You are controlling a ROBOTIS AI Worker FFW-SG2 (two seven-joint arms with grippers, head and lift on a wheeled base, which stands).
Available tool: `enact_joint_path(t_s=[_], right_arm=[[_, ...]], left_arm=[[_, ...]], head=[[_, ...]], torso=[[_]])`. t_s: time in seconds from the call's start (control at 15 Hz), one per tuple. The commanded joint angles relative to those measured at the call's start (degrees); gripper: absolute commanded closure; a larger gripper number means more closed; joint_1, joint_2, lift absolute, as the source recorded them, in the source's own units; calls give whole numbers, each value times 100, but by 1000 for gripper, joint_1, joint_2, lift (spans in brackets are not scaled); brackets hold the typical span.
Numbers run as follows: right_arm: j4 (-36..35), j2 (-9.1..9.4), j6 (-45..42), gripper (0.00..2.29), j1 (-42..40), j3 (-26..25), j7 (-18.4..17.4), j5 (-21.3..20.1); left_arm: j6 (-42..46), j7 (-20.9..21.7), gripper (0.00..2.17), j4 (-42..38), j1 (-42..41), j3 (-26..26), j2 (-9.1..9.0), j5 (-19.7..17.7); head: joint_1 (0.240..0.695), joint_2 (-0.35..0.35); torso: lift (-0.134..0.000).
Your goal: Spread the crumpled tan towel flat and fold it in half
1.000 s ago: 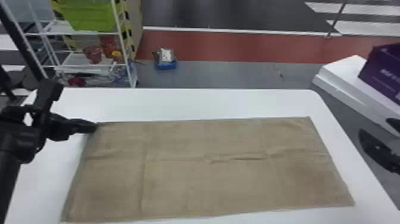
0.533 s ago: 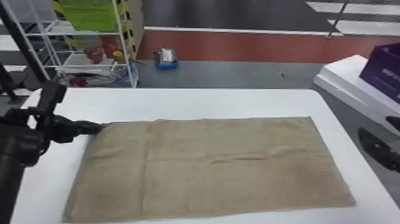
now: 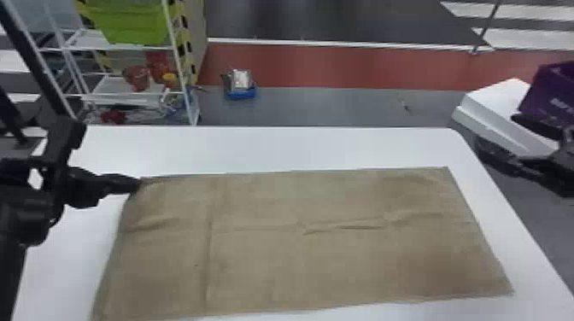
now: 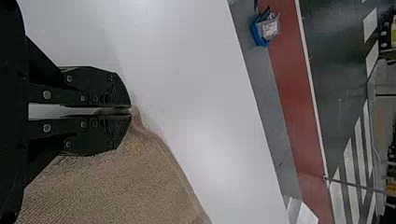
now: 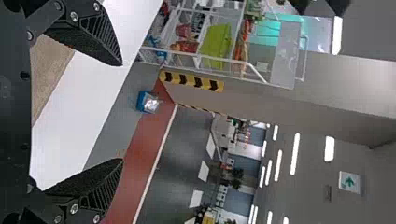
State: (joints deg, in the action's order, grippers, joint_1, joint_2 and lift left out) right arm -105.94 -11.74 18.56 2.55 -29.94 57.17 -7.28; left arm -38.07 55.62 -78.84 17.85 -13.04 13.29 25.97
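The tan towel (image 3: 265, 269) is laid out almost flat on the white table (image 3: 273, 147), as a wide four-sided sheet, its long sides run across the table from left to right. Its coarse weave is crossed by a raised, pinched-looking wrinkle (image 3: 341, 224) on the right half and by a smaller ridge near the left end; a straight crease is pressed from the far edge towards the near edge in the left part. Darker patches are seen in the right part. Bare table is left beyond the far edge and along the right edge.

The towel's far left corner is pinched between the fingertips of the left gripper (image 3: 139, 183), held over the left part of the table. In the left wrist view, the cloth is gathered at the tips and sloped down from them. The right gripper (image 3: 495, 131) is held off the table's right edge, its fingers spread wide with nothing between them.
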Motion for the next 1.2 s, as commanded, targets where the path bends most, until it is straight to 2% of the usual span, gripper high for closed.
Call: enact_joint_path(t_s=[0.0,0.13,0.27,0.4,0.47,0.6,0.93,1.07,1.13], right_arm=[[847,-329,39,178,624,489,49,-907],[1568,-593,-31,181,1046,691,242,-1302],[2333,-883,-49,184,1468,849,383,-1522],[3229,-1147,74,184,1969,1016,383,-1592],[3598,-1199,356,184,2241,1025,383,-1610],[4240,-1419,848,184,2681,1271,383,-1610],[5005,-1498,1041,279,3182,1789,374,-2006],[5040,-1428,971,279,3191,2071,172,-2129],[5040,-1331,936,279,3191,2115,58,-2322]], left_arm=[[-3,10,1065,-220,-132,-129,-11,-30],[-3,45,1065,-290,-194,-190,-20,-30],[-3,45,1065,-299,-203,-182,-20,-21],[-3,28,1065,-299,-203,-146,-20,-13],[-3,28,1065,-299,-194,-120,-20,-4],[-3,28,1065,-299,-167,-67,-37,23],[50,-16,1065,-299,-150,82,-81,31],[67,-34,1065,-290,-141,108,-81,31],[67,-34,1065,-290,-124,117,-81,31]], head=[[695,-35],[695,-31],[695,-35],[695,-48],[695,-68],[695,-90],[695,-122],[695,-128],[695,-129]], torso=[[-124],[-124],[-124],[-124],[-124],[-124],[-124],[-124],[-124]])
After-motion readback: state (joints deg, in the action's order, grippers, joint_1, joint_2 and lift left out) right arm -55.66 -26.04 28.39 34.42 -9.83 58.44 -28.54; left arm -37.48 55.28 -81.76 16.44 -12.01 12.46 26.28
